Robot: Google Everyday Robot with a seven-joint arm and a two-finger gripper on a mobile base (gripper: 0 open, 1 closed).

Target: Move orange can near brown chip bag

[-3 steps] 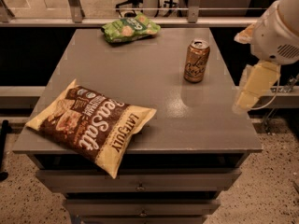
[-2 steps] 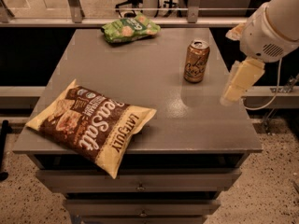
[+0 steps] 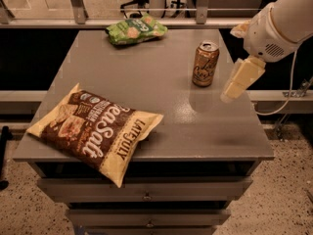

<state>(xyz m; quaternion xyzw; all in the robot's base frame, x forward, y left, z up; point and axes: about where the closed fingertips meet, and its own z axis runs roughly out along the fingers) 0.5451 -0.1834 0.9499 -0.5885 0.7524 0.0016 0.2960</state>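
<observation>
Orange can (image 3: 205,64) stands upright on the worktop (image 3: 146,77), right rear area, well apart from the brown chip bag (image 3: 95,126), which lies flat at the front-left corner (one tip hangs over the edge). Pincer (image 3: 239,82) hangs just right of the can, not touching, tilted down, probably lining up a side grab. Spread or pressed together: spread. Green bag (image 3: 136,29) at the far edge, irrelevant. Can not yet moved; it needs carrying left and forward.
</observation>
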